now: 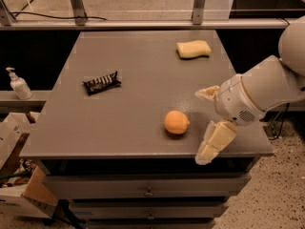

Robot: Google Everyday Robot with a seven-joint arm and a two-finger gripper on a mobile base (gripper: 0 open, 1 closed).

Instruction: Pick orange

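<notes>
The orange (177, 122) is a small round fruit resting on the grey table (138, 75) near its front edge, right of centre. My gripper (206, 124) hangs just right of the orange, a short gap away and not touching it. Its two pale fingers are spread wide: one fingertip (206, 93) points left above the orange's level, the other finger (212, 143) angles down over the table's front edge. The gripper holds nothing.
A pale yellow sponge (194, 49) lies at the table's back right. A dark snack packet (101, 83) lies left of centre. A white pump bottle (18, 84) stands on a ledge to the left. Cardboard boxes (16, 175) sit on the floor at lower left.
</notes>
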